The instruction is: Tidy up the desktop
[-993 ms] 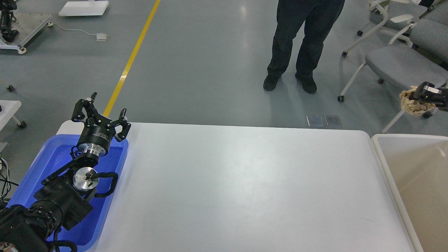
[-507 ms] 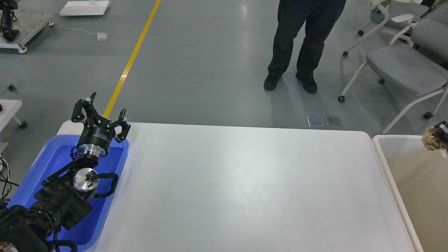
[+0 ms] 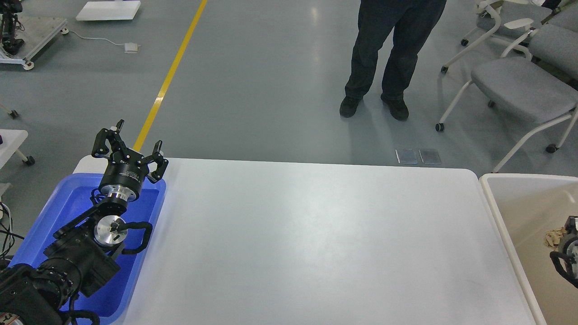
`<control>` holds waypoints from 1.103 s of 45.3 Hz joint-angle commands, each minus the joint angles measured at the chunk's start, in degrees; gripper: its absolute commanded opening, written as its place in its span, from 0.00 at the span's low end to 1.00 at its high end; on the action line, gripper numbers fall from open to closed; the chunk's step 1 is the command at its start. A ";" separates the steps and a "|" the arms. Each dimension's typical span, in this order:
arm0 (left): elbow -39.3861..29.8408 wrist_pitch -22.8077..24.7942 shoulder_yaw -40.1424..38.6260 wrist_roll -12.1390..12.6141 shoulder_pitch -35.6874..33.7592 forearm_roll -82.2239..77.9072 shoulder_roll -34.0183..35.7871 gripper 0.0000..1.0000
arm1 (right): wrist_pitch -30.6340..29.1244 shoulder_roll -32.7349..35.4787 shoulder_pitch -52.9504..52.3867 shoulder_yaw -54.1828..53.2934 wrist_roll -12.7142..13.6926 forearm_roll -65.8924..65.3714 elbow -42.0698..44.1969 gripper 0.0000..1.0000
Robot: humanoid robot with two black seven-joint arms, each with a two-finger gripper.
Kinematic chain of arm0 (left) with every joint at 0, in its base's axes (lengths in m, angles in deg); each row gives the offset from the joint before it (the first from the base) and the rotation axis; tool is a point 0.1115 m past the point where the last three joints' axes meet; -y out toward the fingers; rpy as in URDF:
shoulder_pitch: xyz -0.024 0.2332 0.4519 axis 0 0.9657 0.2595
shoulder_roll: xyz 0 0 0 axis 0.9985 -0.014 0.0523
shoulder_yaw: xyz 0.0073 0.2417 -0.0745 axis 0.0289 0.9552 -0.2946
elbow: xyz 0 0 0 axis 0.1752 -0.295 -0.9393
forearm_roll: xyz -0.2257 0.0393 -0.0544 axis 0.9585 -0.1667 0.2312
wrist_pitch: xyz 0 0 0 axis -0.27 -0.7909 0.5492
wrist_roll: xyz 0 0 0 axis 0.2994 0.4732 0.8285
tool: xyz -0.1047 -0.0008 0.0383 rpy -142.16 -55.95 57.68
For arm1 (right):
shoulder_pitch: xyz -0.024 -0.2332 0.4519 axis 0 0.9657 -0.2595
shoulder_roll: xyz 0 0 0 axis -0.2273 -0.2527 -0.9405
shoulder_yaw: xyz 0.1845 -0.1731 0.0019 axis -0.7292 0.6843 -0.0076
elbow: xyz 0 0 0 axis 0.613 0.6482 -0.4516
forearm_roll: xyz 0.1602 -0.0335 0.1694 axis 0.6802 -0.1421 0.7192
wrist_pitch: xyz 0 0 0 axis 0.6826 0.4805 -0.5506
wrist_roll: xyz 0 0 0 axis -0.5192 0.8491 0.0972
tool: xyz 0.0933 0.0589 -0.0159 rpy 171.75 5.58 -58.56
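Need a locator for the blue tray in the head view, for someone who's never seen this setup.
Start at the big white desktop filling the middle. The blue tray lies at its left end, under the left arm, whose open tool hangs over the tray's far rim. It is bright blue and shallow; the tub at the right end is beige-white and deeper.

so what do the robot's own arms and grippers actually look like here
The left arm is matte black and blocky, with polished silver discs at its joints and black cables looping beside it. The left gripper has two black linkage fingers on a round black base bearing small white lettering. The right arm shows only black with silver.
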 commanded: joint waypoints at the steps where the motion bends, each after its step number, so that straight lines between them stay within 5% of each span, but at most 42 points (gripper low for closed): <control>1: 0.01 0.00 0.00 0.00 0.00 0.00 0.00 1.00 | 1.26 0.11 3.10 -5.21 1.38 4.00 0.56 0.28; 4: 0.01 0.00 0.00 0.00 0.00 0.00 0.00 1.00 | 0.91 0.73 3.27 -5.21 1.29 5.67 0.56 1.00; 25: 0.01 0.00 0.00 0.00 0.00 0.00 0.00 1.00 | 1.08 4.77 1.52 -4.60 1.11 6.20 0.47 1.00; 50: 0.01 0.00 0.00 0.00 0.00 0.00 0.00 1.00 | 0.91 1.08 -6.30 -5.91 -0.12 6.55 -0.14 1.00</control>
